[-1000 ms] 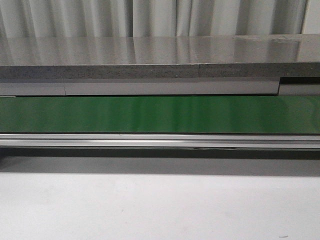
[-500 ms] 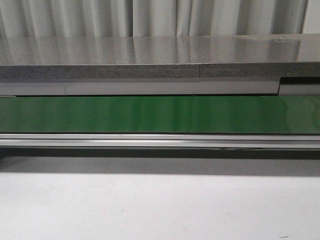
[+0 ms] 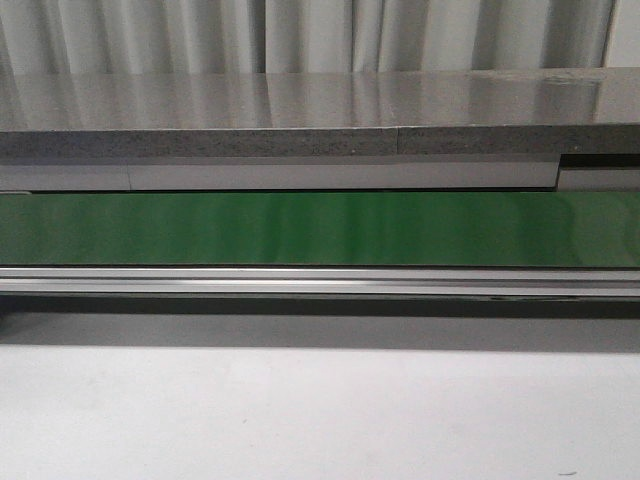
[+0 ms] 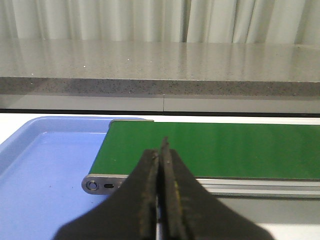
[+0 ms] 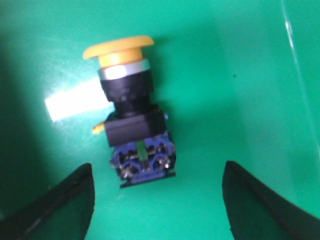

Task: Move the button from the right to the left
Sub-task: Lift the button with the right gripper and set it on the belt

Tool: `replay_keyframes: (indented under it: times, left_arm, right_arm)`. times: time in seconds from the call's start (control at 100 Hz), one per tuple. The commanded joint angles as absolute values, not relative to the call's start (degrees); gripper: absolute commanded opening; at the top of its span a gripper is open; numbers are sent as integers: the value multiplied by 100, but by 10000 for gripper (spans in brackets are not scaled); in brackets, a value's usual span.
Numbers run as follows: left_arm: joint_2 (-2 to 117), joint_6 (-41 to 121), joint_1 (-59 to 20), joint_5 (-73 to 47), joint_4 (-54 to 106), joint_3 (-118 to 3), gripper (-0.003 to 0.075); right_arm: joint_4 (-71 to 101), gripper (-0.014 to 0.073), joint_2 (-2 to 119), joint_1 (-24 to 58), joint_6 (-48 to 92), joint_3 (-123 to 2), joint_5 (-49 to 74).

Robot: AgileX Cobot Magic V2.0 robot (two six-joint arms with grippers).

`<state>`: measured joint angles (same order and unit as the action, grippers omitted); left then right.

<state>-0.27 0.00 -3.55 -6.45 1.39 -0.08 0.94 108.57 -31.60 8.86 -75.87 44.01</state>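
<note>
So from where I'm standing: the grey speckled counter (image 3: 300, 105) runs the whole width at the back w/ pale curtains (image 3: 300, 35) behind it. In front of that is the green belt (image 3: 300, 228), long and flat, edge to edge across the front view, w/ a silver rail (image 3: 300, 282) along its near side. Then plain white table (image 3: 300, 410) nearest the robot. Neither arm shows in the front view.

Left end of the belt stops at a rounded metal end cap (image 4: 97, 184), and a blue tray (image 4: 45, 175) sits right there, its raised rim tucked under/beside the belt end. Tray floor looks open and flat.

Left end effector (image 4: 160, 150): the two dark fingers are pressed together, nothing between them, hanging over the belt's left end near the tray.

Right end effector (image 5: 157, 200): fingers spread wide apart, one on each side, hovering above the button (image 5: 130, 112) w/o touching it. Green surface all round it, gaps on both sides betw. body and fingers.

Button itself is lying on its side on a teal-green surface: orange-yellow mushroom cap, silver ring under it, black collar and boxy black body, then a blue terminal block w/ screws and a small green mark. Pic is a bit blurry tbh.
</note>
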Motion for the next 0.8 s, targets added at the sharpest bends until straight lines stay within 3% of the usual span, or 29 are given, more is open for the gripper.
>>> replay_keyframes:
  times: [0.0, 0.25, 0.42, 0.52, 0.79]
  left_arm:
    - [-206, 0, -359, -212, 171, 245, -20]
    - [-206, 0, -359, -212, 171, 245, -20]
    - [-206, 0, -359, -212, 171, 245, -20]
    - [-206, 0, -359, -212, 171, 245, -20]
    - [-206, 0, -359, -212, 171, 245, -20]
  right_arm:
    - [158, 539, 10742, -3203, 992, -7842, 4284]
    - [421, 512, 11159, -3203, 998, -8158, 4293]
    - [448, 238, 11294, -3203, 998, -8170, 4255]
    - [466, 136, 11287, -3203, 978, -8170, 4252]
    - [598, 123, 10669, -3146, 929, -8182, 4451]
